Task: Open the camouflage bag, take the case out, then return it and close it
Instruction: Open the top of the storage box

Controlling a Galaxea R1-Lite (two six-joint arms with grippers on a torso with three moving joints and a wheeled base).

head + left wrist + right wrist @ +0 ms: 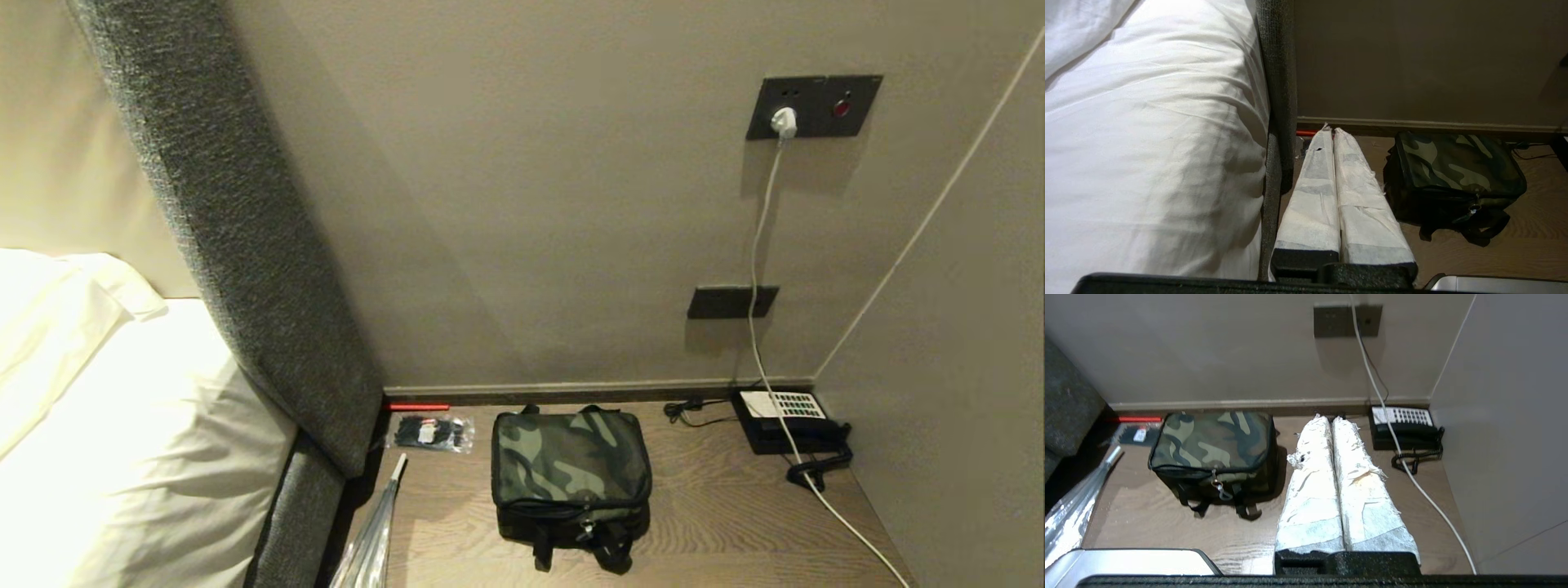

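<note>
Camouflage bag (1212,447) sits beside right tool (1331,420), untouched.

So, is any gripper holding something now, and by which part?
Nothing is held. The left gripper and right gripper are both shut on nothing, apart from the zipped camouflage bag on the floor.

The boxy soft bag of green-and-dark camouflage fabric (571,469) stands upright on the wooden surface (718,506), at about 6 o'clock in the head view, a little in front of the wall. Its lid is flat and zipped shut; black zipper trim runs around the top edge. A metal zipper pull hangs at the middle of the near side. Black straps hang down there and rest on the wood. The case cannot be seen.
</note>
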